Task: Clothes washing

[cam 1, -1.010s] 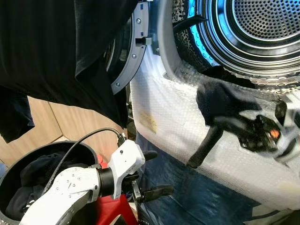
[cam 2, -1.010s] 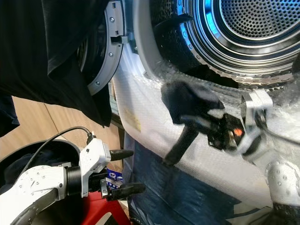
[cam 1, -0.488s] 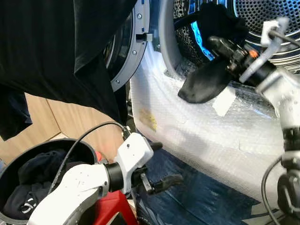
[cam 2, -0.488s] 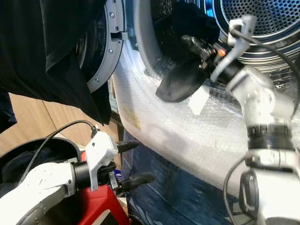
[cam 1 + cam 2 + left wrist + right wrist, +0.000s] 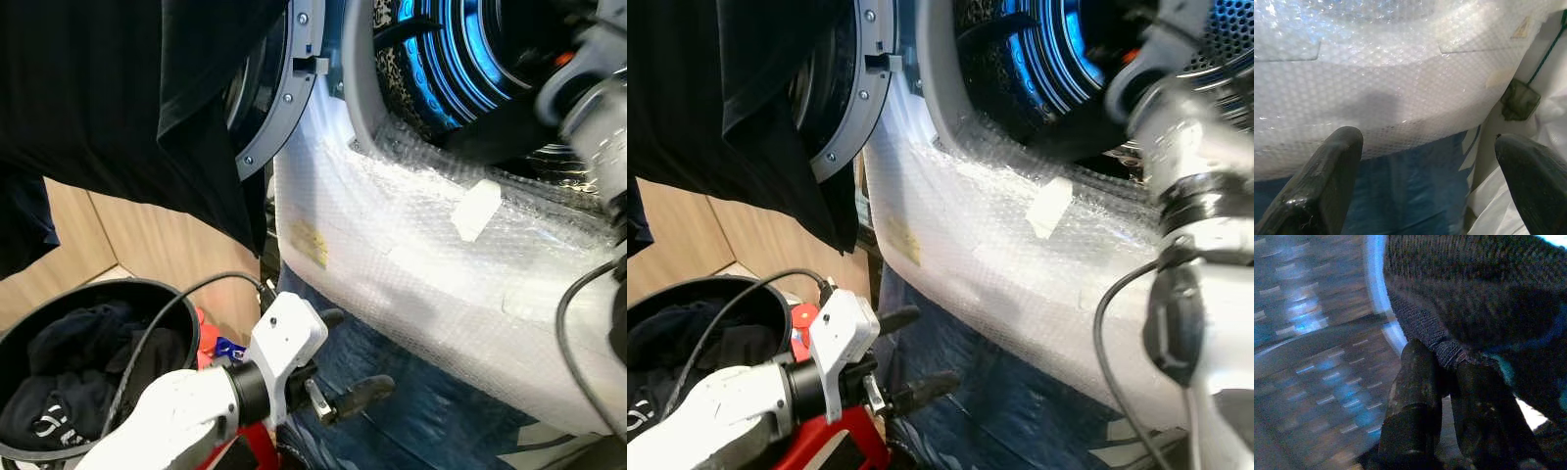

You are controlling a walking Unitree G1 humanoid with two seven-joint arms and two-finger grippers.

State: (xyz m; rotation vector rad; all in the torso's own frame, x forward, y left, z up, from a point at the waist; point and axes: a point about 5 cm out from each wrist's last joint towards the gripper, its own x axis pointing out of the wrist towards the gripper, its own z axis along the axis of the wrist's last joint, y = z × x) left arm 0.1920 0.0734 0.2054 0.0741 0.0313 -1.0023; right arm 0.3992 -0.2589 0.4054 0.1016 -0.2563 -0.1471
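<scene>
A dark knitted garment [image 5: 1474, 284] is clamped between the shut fingers of my right gripper [image 5: 1447, 357], inside the blue-lit drum [image 5: 441, 59] of the washing machine. From the head, my right arm [image 5: 593, 98] is blurred and reaches into the drum mouth. A white strip of tape is stuck to the bubble wrap. My left gripper [image 5: 355, 352] is held low in front of the machine, open and empty. A black basket [image 5: 29, 343] at lower left holds more dark clothes [image 5: 78, 377].
A black shirt [image 5: 118, 98] hangs over the open washer door [image 5: 279, 108] at upper left. The machine's front [image 5: 411, 274] is covered in bubble wrap, with blue sheeting [image 5: 411, 411] below it. A red object [image 5: 803, 318] sits beside the basket. Wooden panelling [image 5: 147, 245] stands behind the basket.
My right arm has carried the dark garment up from the machine's front, over the lip and into the drum. The left arm has stayed low, nearly still.
</scene>
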